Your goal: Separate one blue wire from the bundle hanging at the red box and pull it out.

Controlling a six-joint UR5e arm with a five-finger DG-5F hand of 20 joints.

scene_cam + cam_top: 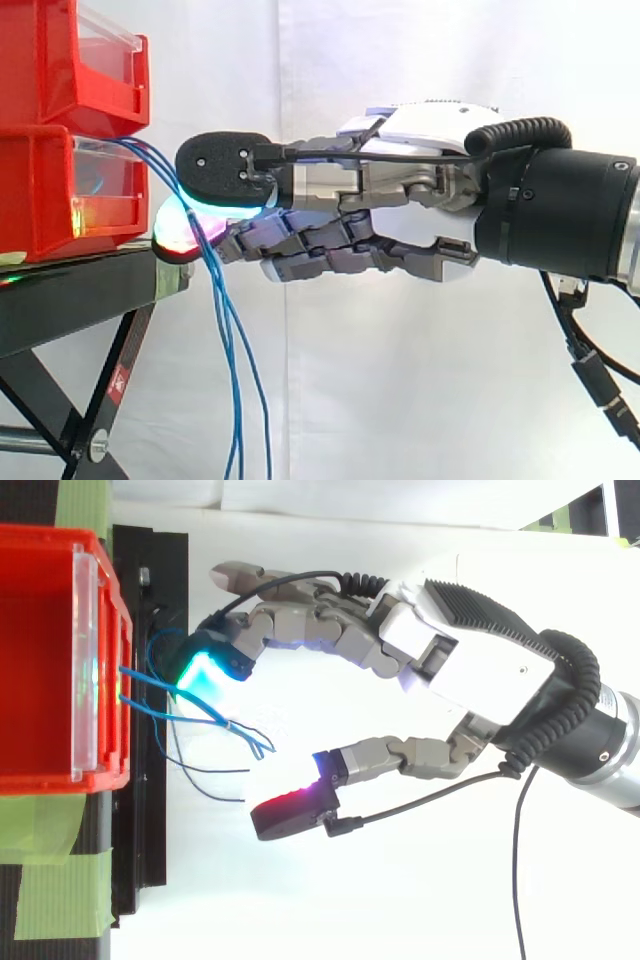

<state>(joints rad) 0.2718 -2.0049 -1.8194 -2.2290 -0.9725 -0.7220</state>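
The hand (pixel 440 670) is spread wide and holds nothing, its thumb (pixel 292 812) well apart from the fingers. One cyan fingertip (pixel 203 676) reaches in at the blue wires (pixel 228 340), probably to part one from the rest. The wires leave the red box (pixel 40 190) and hang past the black stand (pixel 70 295).

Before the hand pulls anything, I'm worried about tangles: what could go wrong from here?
1. The blue wires hang bunched and cross beside the cyan pad, so the hand may drag several at once.
2. The thumb stands well apart from that pad and nothing is pinched, so a wire could slip off.
3. The pad sits close to the black stand and may catch its edge.
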